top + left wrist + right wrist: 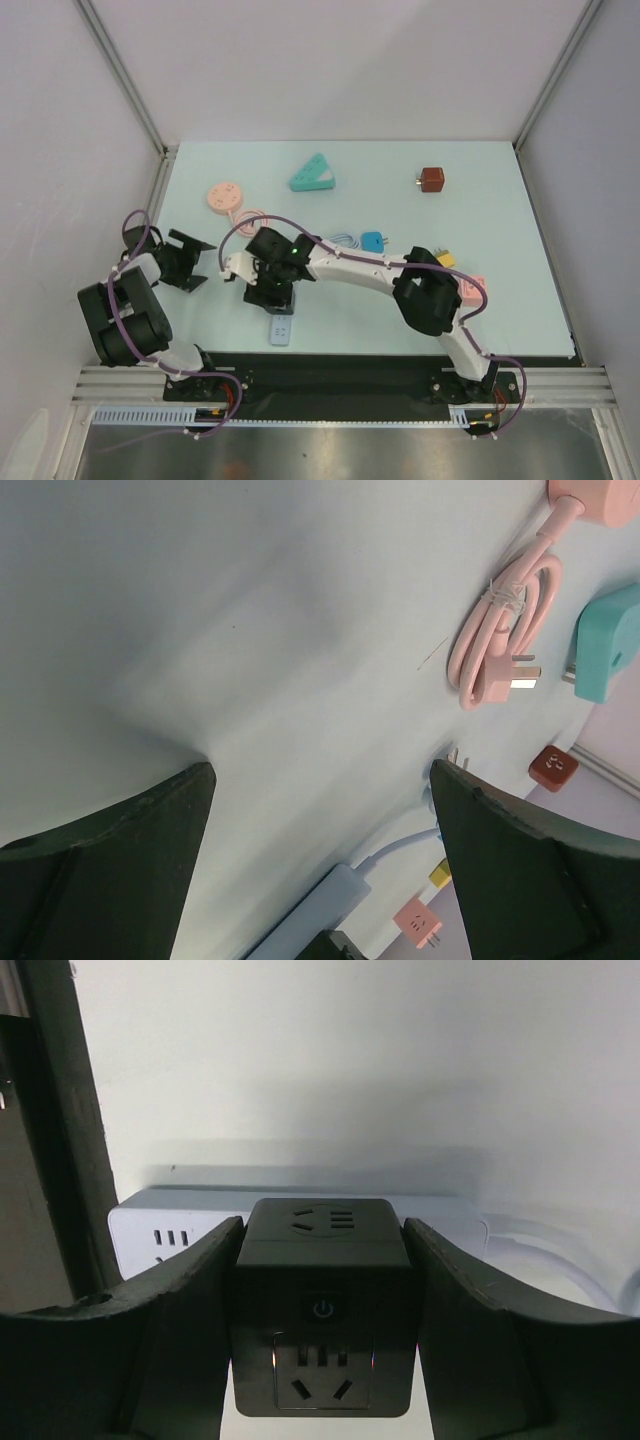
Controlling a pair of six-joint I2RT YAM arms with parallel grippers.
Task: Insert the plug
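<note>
Right gripper (pixel 322 1345) clamps black cube adapter (pixel 320 1260) at white power strip (pixel 165 1232); keep level, press straight in. Left gripper (pixel 320 780) wide, empty.

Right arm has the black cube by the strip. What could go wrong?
1. The black cube adapter, held by the right gripper, covers part of the white power strip in the wrist view; misaligned pins could jam.
2. The left gripper is open, off the strip; unbraced, it could slide.
</note>
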